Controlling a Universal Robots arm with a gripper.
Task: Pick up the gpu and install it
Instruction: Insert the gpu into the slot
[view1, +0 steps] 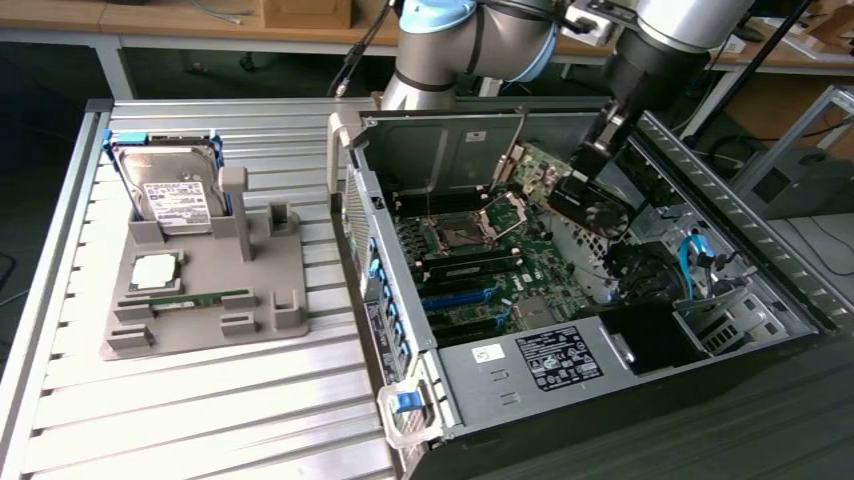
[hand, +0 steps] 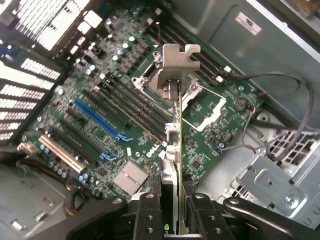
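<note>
I have the hand (hand: 172, 202) clamped on the gpu (hand: 176, 67), hanging over the motherboard (hand: 100, 95) inside the open case (view1: 454, 150). This is the install step. The card seems unseated, I think, and needs its edge squared to a slot.

Slatted metal table (view1: 200, 400), pale wooden workbenches (view1: 147, 15) along the far side.

Looked like a robotics lab or workshop to me: robot arm (view1: 454, 50) over a slatted aluminium tabletop (view1: 200, 420), opened PC case (view1: 534, 385), grey parts jig (view1: 214, 272), cluttered wooden benches (view1: 134, 15) behind.
</note>
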